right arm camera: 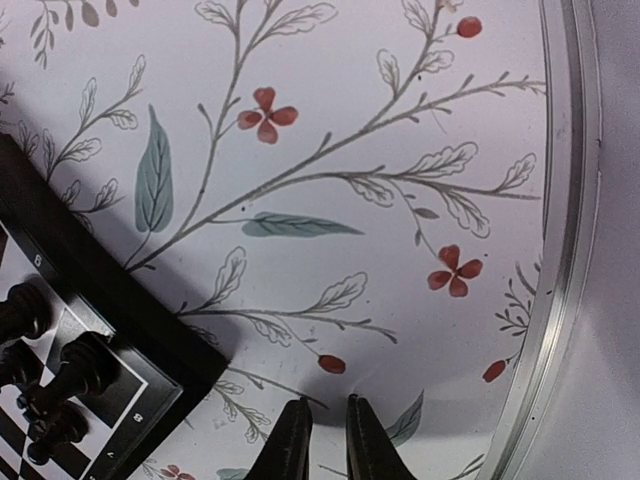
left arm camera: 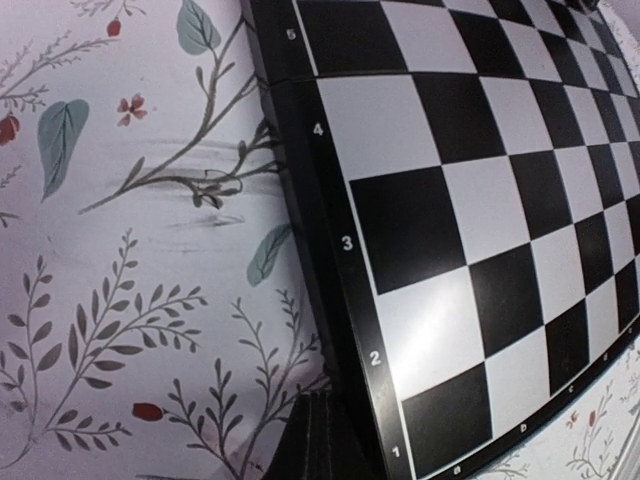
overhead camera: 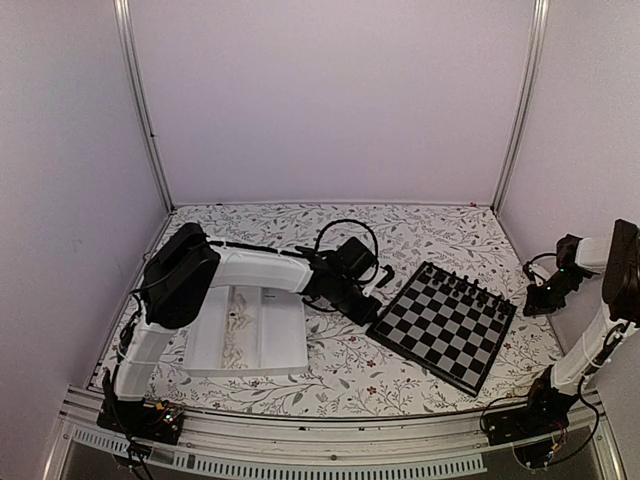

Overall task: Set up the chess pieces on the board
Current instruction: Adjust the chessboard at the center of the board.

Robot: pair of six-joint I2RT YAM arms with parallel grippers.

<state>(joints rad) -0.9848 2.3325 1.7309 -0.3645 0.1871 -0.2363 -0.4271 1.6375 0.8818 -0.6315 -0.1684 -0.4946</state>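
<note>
Bench (overhead camera: 330, 385), covered by a floral cloth, carrying the board (overhead camera: 445, 325), which lies turned corner-on to the arms. White compartment tray (overhead camera: 290, 335) well to the left of the board, partly covered by the left arm reaching across it. Left gripper (left arm camera: 315, 445) just beside the board's left corner, over the cloth near the rank numbers; jaws pressed together, only their dark tip in the wrist view, and whether anything is pinched cannot be told. Right gripper (right arm camera: 328, 440) off the board's right corner, over bare cloth near the bench's metal rim; jaws narrowly parted, holding nothing. Black chess pieces (right arm camera: 60, 370) stand along the board's far edge, cut off in the wrist view. Pale pieces (overhead camera: 235, 330) lie in the tray, too small to make out.
</note>
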